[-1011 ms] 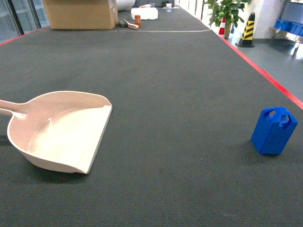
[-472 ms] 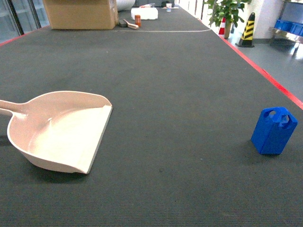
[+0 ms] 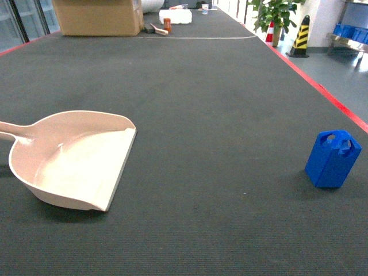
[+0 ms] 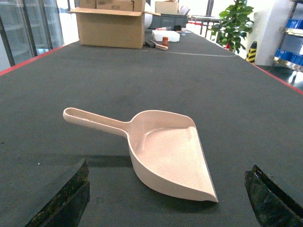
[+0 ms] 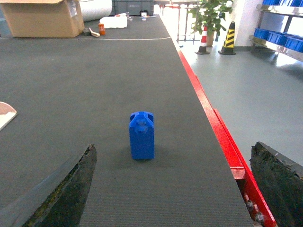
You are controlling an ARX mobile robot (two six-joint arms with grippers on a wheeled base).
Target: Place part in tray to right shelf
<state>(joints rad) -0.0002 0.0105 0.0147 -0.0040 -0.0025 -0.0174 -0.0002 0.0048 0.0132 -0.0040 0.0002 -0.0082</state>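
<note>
- Part (image 3: 333, 159): upright on the dark mat of the table (image 3: 201, 115), far right in the head view, near the red table edge; handle loop on top.
- Same part (image 5: 141, 135) in the right wrist view: centred ahead of the right gripper (image 5: 173, 189), between the lines of its two fingers, apart from both, no contact.
- Right gripper: fingers (image 5: 57, 189) wide apart at the lower corners of its view, nothing between them.
- Tray (image 3: 72, 158): flat on the mat at left in the head view, stub handle pointing left, flat front lip facing right toward the part; well apart from the part, bare mat between.
- Same tray (image 4: 163, 151) in the left wrist view: ahead of the left gripper (image 4: 165, 198), between its fingers' lines, not touched; nothing inside.
- Left gripper: fingers (image 4: 64, 198) spread wide, holding nothing.
- Neither gripper visible in the head view.
- Background: cardboard box (image 3: 98, 16) at the far end of the table; potted plant (image 3: 276, 14) and striped cone (image 3: 300, 35) on the floor beyond the right edge.
- Steel rack with blue crates (image 5: 284, 40) at far right, well apart from the part.
</note>
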